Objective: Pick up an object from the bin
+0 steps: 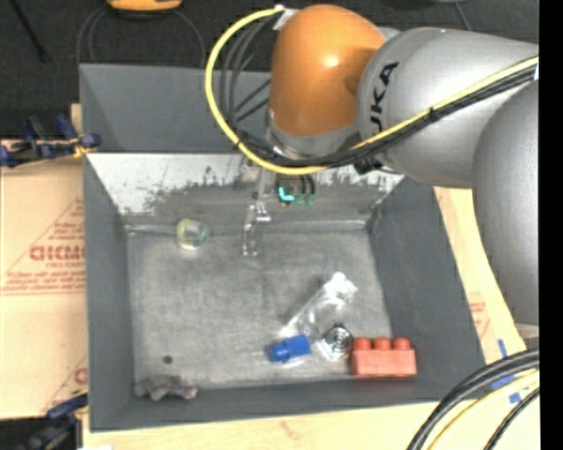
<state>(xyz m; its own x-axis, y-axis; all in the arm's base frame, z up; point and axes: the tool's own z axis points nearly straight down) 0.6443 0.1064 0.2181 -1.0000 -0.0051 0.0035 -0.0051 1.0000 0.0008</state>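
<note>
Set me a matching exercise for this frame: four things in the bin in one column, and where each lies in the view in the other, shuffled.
Things in the bin:
1. red brick
2. pale green ball
3. grey scrap
4. blue piece

Places:
A. upper left
B. lower left corner
C. lower right corner
D. lower middle, beside the clear packet

Pairs: 1-C, 2-A, 3-B, 4-D.

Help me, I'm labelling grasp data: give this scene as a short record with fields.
container: grey metal bin
gripper: over the far middle of the floor
nearest thing: pale green ball, on the view's left of it, apart
near right corner: clear plastic bag, blue piece, red brick
near left corner: grey scrap
</note>
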